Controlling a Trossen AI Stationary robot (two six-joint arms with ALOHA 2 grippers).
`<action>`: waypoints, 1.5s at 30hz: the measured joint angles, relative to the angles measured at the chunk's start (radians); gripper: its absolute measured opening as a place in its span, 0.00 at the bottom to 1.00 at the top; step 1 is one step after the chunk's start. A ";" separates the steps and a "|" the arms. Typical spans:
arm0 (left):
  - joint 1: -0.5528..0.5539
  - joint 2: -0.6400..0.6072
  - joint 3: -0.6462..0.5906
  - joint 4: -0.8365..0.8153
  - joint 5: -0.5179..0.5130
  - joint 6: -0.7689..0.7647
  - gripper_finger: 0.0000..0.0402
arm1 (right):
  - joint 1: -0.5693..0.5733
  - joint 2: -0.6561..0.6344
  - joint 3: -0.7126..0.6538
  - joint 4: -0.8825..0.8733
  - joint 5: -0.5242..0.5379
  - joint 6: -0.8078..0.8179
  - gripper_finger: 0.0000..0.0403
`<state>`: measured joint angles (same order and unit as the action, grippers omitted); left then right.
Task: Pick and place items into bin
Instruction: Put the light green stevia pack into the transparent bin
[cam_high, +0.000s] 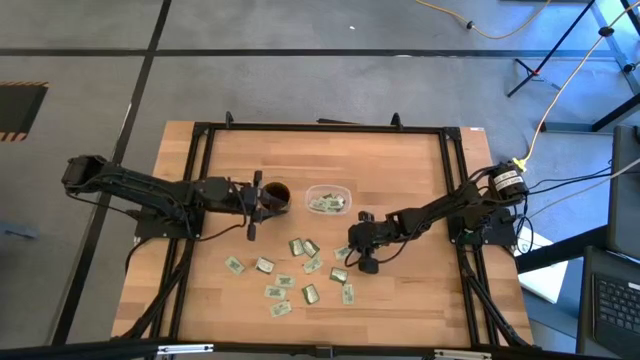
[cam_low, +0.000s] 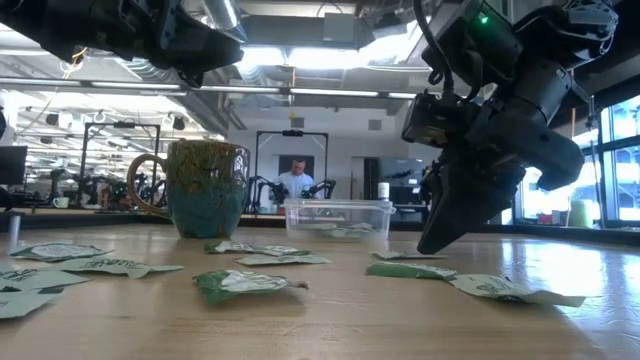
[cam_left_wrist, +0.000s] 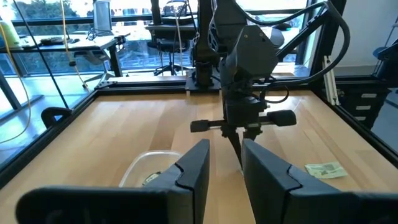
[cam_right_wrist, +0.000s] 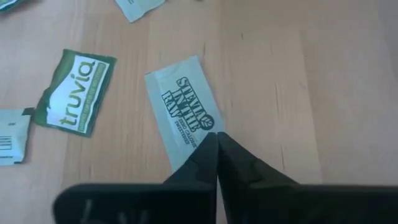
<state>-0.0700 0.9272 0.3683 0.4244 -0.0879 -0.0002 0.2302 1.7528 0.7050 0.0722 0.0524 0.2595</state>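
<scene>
Several small flat packets, pale green and white, lie scattered on the wooden table's near middle. The clear bin stands at the far middle with a few packets in it; it also shows in the low view. My right gripper is down at the table, shut over a white packet at the right of the scatter. My left gripper is open and empty, raised beside the green and brown mug, left of the bin. My right gripper has its shut fingertips over one long edge of the white packet, toward one end of it. The fingers come from above, slanting down from the table's right side. The packet lies flat on the table; the fingers hide its near end.
The mug stands just left of the bin. A green packet lies close to the white one under my right gripper, with others around it. The table's right part is bare wood. A black frame runs round the table. A person shows far behind the table.
</scene>
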 joint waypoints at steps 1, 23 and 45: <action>0.000 0.000 0.000 -0.003 0.000 0.003 0.22 | 0.000 -0.001 -0.001 0.003 -0.001 0.000 0.04; 0.000 0.000 0.000 -0.010 0.000 0.006 0.22 | 0.010 0.002 -0.002 0.000 -0.019 -0.094 0.19; 0.000 0.000 0.000 -0.010 -0.001 0.014 0.22 | -0.006 -0.050 0.023 -0.019 0.000 -0.135 0.01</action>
<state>-0.0700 0.9272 0.3687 0.4141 -0.0887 0.0139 0.2242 1.7032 0.7281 0.0531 0.0519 0.1244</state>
